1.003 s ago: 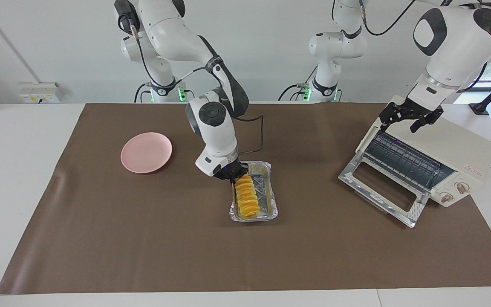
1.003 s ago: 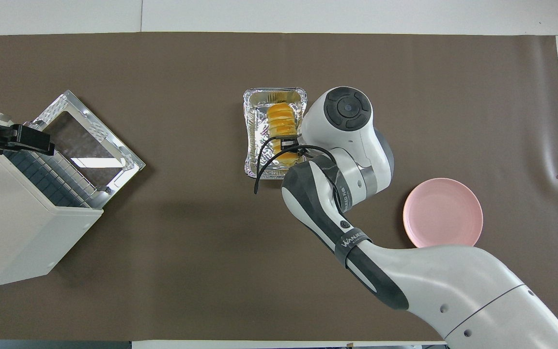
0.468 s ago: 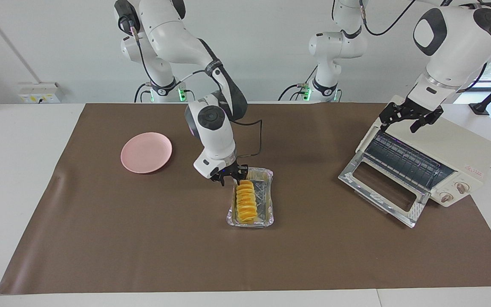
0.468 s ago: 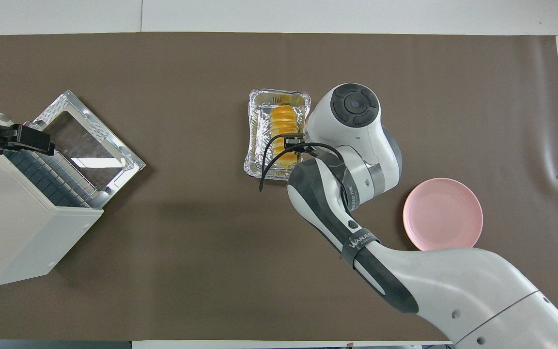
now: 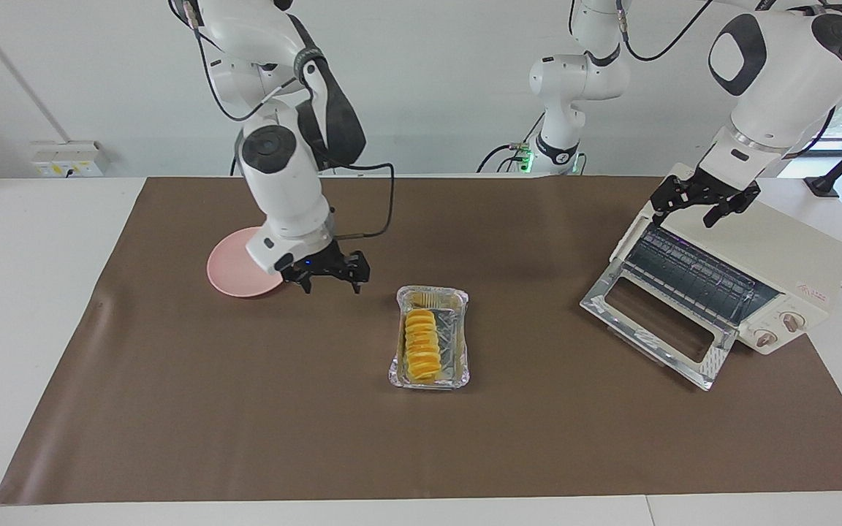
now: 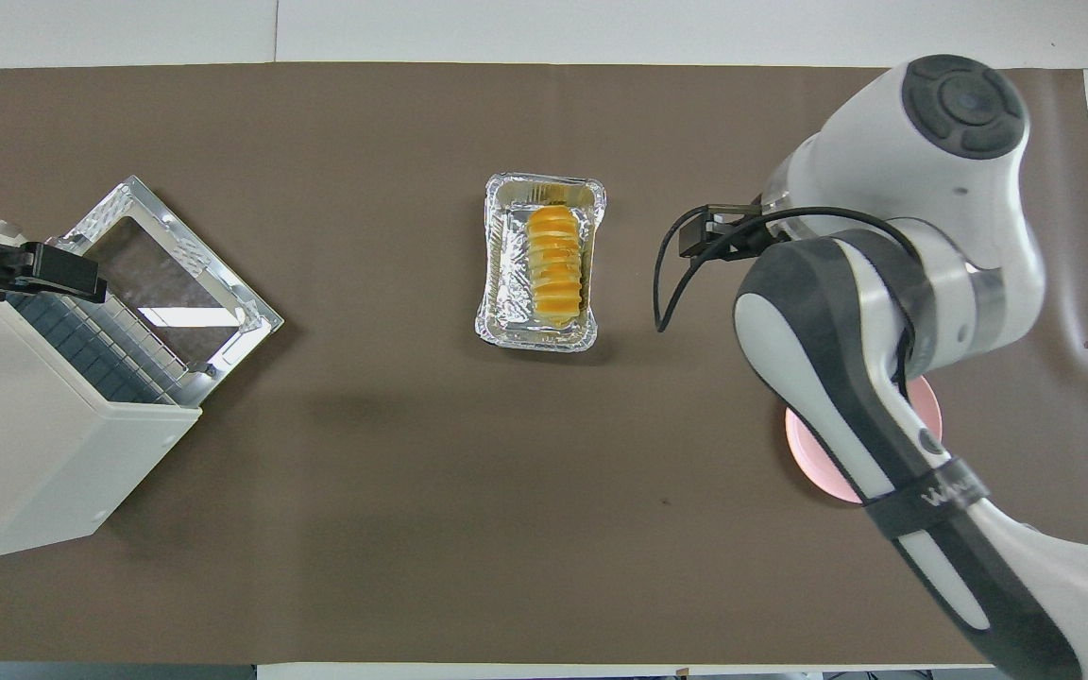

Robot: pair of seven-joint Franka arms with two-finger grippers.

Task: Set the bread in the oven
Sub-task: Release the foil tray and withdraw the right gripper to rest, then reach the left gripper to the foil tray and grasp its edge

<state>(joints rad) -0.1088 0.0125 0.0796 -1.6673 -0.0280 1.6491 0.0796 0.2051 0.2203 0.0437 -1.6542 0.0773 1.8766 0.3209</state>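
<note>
The bread (image 5: 422, 348), a ridged yellow-orange loaf, lies lengthwise in a crinkled foil tray (image 5: 462, 343) in the middle of the brown mat; nothing touches it (image 6: 556, 267). My right gripper (image 5: 331, 283) hangs open and empty above the mat, between the tray and the pink plate. The oven (image 5: 786, 252) stands at the left arm's end of the table. Its glass door (image 5: 656, 321) is dropped open and its wire rack (image 5: 691, 274) shows. Over the oven's top front edge my left gripper (image 5: 684, 215) stands open, holding nothing.
A round pink plate (image 5: 231, 274) sits toward the right arm's end, partly covered by my right hand in the facing view and by the arm from overhead (image 6: 813, 444). The brown mat (image 5: 245, 409) covers most of the white table.
My right gripper has opened off the tray's rim, risen and swung away toward the pink plate. The tray has slid slightly farther from the robots. The left arm has not moved.
</note>
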